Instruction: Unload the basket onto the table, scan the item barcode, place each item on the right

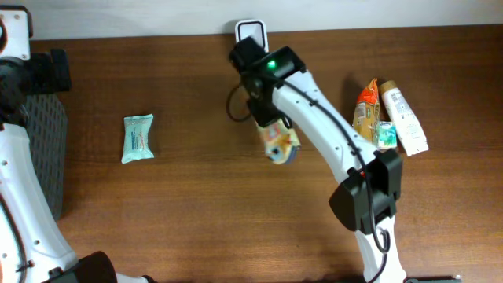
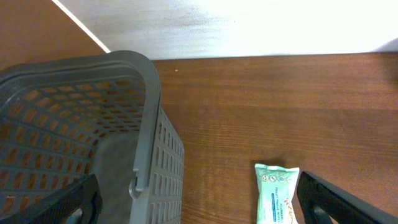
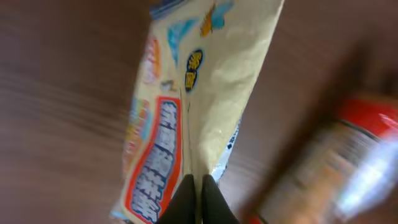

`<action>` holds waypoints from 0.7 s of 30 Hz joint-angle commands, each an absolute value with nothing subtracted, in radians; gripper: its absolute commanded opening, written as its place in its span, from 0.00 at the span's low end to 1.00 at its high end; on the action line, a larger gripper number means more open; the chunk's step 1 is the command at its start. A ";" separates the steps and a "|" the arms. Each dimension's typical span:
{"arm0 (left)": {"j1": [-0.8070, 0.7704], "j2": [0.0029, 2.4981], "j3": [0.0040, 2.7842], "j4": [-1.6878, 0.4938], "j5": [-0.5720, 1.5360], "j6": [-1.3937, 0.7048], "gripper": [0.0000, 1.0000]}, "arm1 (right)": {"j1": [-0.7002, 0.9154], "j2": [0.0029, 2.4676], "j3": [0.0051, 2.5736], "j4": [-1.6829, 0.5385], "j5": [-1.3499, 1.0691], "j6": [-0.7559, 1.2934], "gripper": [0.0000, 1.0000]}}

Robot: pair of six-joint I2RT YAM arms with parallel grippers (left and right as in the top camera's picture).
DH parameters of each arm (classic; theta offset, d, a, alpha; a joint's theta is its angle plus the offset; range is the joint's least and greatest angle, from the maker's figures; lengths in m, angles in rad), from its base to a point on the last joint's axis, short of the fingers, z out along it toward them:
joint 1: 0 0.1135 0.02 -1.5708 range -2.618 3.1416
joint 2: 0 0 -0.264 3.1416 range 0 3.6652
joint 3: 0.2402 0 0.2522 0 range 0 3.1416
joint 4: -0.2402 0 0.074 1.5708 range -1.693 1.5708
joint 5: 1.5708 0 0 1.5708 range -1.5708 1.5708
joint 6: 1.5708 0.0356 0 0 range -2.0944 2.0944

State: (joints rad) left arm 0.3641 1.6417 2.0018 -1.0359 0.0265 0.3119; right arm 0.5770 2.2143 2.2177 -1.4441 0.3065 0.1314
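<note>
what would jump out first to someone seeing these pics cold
The right hand pinching a yellow snack bag by its seam, over the middle of the table, draws the eye first. Next comes a pale green packet lying alone left of centre, apart from the grey mesh basket at the left edge. A cluster of groceries sits at the right.

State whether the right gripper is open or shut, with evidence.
Shut. The right gripper is closed tight on the snack bag, pinching its seam with no gap showing in the wrist view.
</note>
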 commanded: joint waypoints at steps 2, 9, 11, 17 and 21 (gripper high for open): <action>0.366 1.630 2.013 -1.036 0.031 0.323 0.99 | 0.646 2.300 2.217 -1.515 0.733 0.345 0.04; 0.366 1.630 2.013 -1.036 0.031 0.324 0.99 | 0.787 2.447 2.209 -1.386 0.646 0.371 0.06; 0.366 1.630 2.013 -1.036 0.031 0.324 0.99 | 0.790 2.447 2.209 -1.387 0.632 0.316 0.47; 0.366 1.630 2.013 -1.036 0.031 0.324 0.99 | 0.775 2.508 2.209 -1.409 0.521 0.264 0.82; 0.366 1.630 2.013 -1.036 0.031 0.323 0.99 | 0.699 2.548 2.208 -1.497 0.574 0.350 0.79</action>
State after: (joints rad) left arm 0.3641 1.6417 2.0018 -1.0363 0.0265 0.3119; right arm 0.7605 2.5435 2.2059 -1.4780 0.5518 0.2939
